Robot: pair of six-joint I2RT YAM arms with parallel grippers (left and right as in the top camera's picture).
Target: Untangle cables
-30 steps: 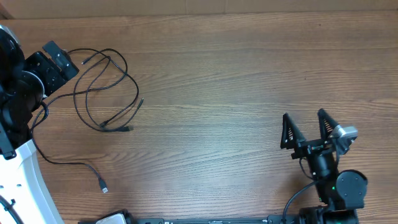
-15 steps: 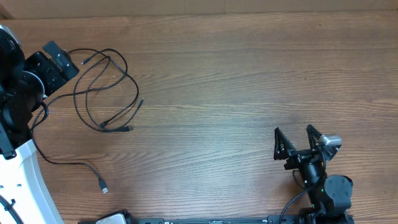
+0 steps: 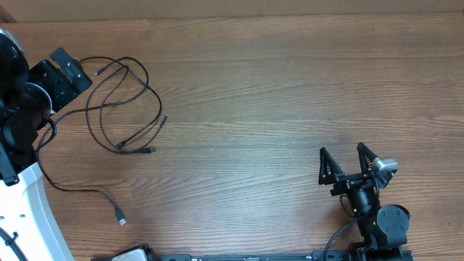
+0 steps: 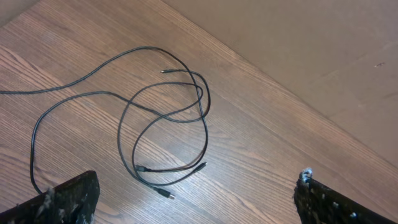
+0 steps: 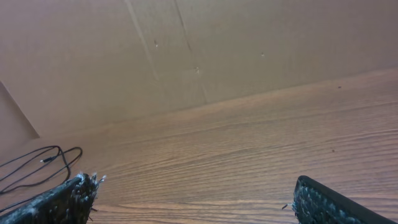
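Observation:
The cables (image 3: 125, 101) are thin black cords lying in loose overlapping loops on the wooden table at the far left. One long strand runs toward the front and ends in a pale plug (image 3: 120, 216). My left gripper (image 3: 71, 78) is open and empty, just left of the loops. In the left wrist view the loops (image 4: 168, 124) lie ahead of the open fingers (image 4: 199, 208), not touching them. My right gripper (image 3: 346, 165) is open and empty near the front right, far from the cables. The right wrist view shows its spread fingers (image 5: 193, 205) and a bit of cable (image 5: 37, 160) far off.
The wooden table (image 3: 275, 94) ends at a brown cardboard wall (image 5: 205, 43) along its far side. The left arm's white link shows at the front left with its own thicker black wire beside it.
My right gripper has come down toward the table and then nearly stopped. The left arm and the cables have not moved.

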